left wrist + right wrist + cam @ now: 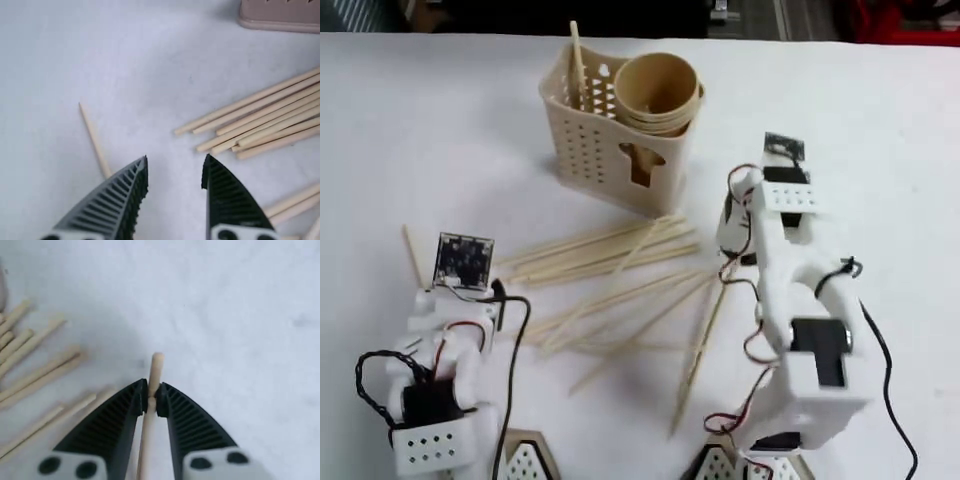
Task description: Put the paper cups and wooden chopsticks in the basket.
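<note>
A cream perforated basket stands at the back of the table with stacked paper cups and one upright chopstick inside. Many wooden chopsticks lie scattered in front of it. My right gripper is shut on two chopsticks near their ends, low over the table at the right edge of the pile. My left gripper is open above bare table. A lone chopstick lies beside its grey finger, and the pile lies off to the other side.
The white table has free room to the left of the basket and at the far right. The left arm sits at the front left, the right arm at the front right. The basket's base shows in the left wrist view.
</note>
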`<action>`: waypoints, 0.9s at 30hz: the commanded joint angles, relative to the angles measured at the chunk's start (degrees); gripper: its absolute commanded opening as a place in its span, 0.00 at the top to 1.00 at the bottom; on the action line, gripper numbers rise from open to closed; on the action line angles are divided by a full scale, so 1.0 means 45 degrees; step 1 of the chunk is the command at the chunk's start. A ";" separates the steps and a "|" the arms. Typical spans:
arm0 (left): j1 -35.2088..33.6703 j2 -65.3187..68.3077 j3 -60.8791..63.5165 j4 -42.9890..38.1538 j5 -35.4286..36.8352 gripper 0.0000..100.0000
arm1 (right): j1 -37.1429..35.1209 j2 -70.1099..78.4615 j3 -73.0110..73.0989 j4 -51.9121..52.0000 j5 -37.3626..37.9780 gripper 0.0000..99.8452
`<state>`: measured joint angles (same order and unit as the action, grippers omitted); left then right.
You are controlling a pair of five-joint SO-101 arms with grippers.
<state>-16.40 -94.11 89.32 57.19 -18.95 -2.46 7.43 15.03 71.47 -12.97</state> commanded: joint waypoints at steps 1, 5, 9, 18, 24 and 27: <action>-0.0107 -0.0127 -0.0254 -0.0254 -0.0020 0.81 | 0.0010 -0.2120 -0.0547 0.0459 0.0137 0.98; -0.0361 -0.0127 -0.1348 0.0274 -0.0039 0.81 | 0.0010 -0.3624 -0.0527 0.0987 0.0176 0.98; -0.0811 -0.0088 -0.3223 0.1211 -0.0039 0.81 | 0.0010 -0.4757 -0.0527 0.1377 0.0176 0.98; -0.2100 -0.0049 -0.6505 0.2969 -0.0840 0.81 | -0.0186 -0.6750 -0.0527 0.1983 0.0176 0.98; -0.2315 -0.0029 -0.8049 0.4083 -0.0840 0.81 | -0.0186 -0.8332 -0.0527 0.1983 0.0176 0.98; -0.2315 0.0518 -0.8889 0.4493 -0.0840 0.81 | -0.0186 -0.9211 -0.0527 0.1983 0.0527 0.98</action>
<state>-26.33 -94.99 54.68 76.09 -22.29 -2.64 -29.32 15.03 80.09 -12.53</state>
